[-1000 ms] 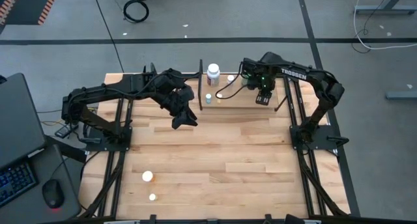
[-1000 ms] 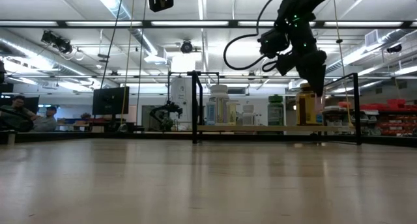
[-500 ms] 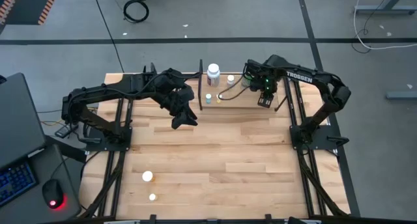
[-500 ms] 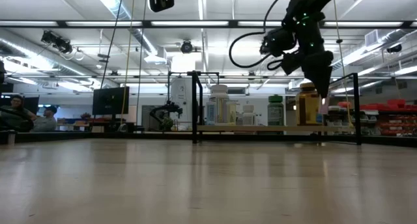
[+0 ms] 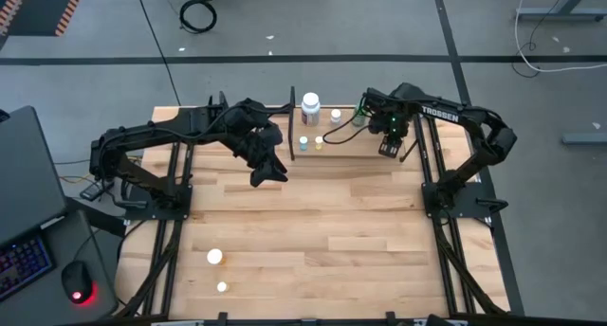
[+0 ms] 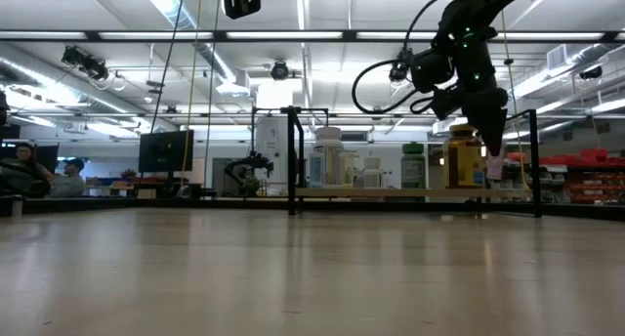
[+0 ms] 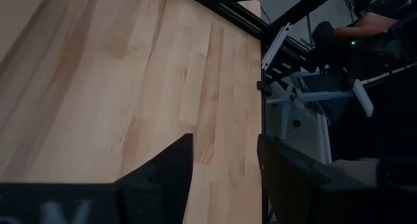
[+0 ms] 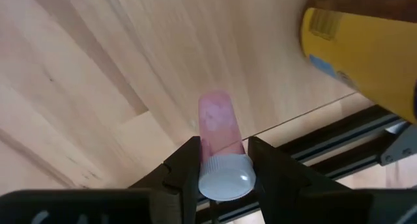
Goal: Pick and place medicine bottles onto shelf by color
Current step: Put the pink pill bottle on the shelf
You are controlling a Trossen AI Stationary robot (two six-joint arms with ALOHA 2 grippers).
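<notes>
Between the two dark fingers of the right gripper sits a small pink bottle with a pale cap; the fingers are clamped on it just behind the cap, and its pink body points away from the wrist toward the shelf. Just beyond the held bottle, on the light-wood plank, stands a yellow bottle whose label shows a blue patch and some print too small to read. In the low view this gripper hangs over the right end of the shelf, its tip close beside the yellow bottle.

Farther from the right gripper along the plank, a green bottle stands next, then a large white labelled bottle near the left post; its label text cannot be read. From above, the right arm carries the white word "TROSSEN", and the white bottle shows with two tiny bottles in front of it.

Well apart from the shelf, the left gripper hovers over bare tabletop; its fingers stand parted with nothing between them. Far off toward the table's near-left corner lie two small white-capped bottles, one larger than the other.
</notes>
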